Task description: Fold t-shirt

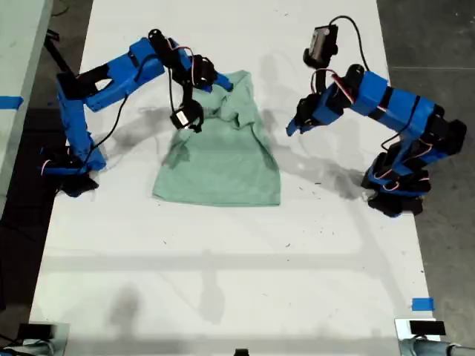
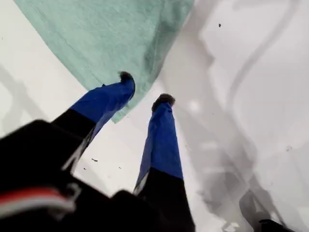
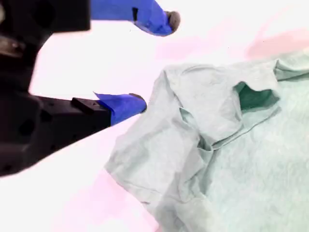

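One white table [image 1: 223,282] carries one t-shirt [image 1: 223,167], lying rumpled at its middle between two arms. My first gripper [image 2: 145,94] hangs with jaws apart over the shirt's edge, empty. My second gripper [image 3: 157,63] gapes wide beside a bunched sleeve, empty.

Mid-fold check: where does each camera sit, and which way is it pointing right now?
Exterior view: overhead, looking down on the white table, the t-shirt and both blue arms.
First wrist view: rides my first hand, looking along its open jaws at a smooth t-shirt edge.
Second wrist view: rides my second hand, jaws open, facing the t-shirt's crumpled part.
Shared: all three show the t-shirt and the table.
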`<state>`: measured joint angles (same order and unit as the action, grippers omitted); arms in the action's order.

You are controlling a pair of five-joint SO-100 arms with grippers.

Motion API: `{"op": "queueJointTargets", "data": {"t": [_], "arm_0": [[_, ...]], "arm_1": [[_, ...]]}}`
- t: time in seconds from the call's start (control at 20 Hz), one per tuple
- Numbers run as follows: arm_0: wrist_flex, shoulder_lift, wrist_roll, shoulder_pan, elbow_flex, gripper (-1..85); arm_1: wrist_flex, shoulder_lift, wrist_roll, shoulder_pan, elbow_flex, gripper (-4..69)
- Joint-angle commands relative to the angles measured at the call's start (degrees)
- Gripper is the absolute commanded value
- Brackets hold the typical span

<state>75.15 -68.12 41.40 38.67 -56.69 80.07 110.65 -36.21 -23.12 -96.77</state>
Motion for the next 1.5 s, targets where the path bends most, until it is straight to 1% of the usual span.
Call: {"op": "queueJointTargets", "data": {"t": [0.0, 0.05, 0.15, 0.2, 0.55, 0.9, 1.05, 1.3, 1.45], "arm_0": [[6.8, -14.4, 1.5, -2.1, -2.7, 27.1], [8.9, -17.3, 1.6, -2.8, -4.5, 27.1], [10.9, -21.9, 1.2, -4.9, -9.2, 26.9], [10.4, -24.6, 0.6, -6.1, -12.9, 26.8], [6.2, -41.0, -5.9, -12.3, -34.3, 26.1], [3.8, -43.9, -9.4, -16.3, -40.4, 25.3], [3.3, -43.8, -9.8, -16.5, -40.8, 25.2], [3.3, -43.8, -9.9, -16.7, -41.4, 24.8], [3.3, -43.9, -10.2, -16.7, -42.2, 24.8]], "arm_1": [[-0.2, 3.1, -1.1, 0.5, 0.4, 15.5], [0.0, 3.0, -1.3, 1.1, 0.3, 20.2], [0.4, 2.5, -1.4, 2.5, 0.2, 24.1], [0.5, 2.0, -1.2, 3.4, 0.2, 25.4], [-0.3, -1.9, 0.6, 10.6, -1.5, 28.4], [-12.8, -3.5, 3.0, 15.2, -14.2, 28.4], [-16.3, -6.6, 3.8, 16.3, -15.0, 28.3], [-25.4, -10.3, 4.0, 15.8, -20.3, 27.4], [-29.5, -11.7, 3.7, 14.6, -22.8, 26.1]]}}
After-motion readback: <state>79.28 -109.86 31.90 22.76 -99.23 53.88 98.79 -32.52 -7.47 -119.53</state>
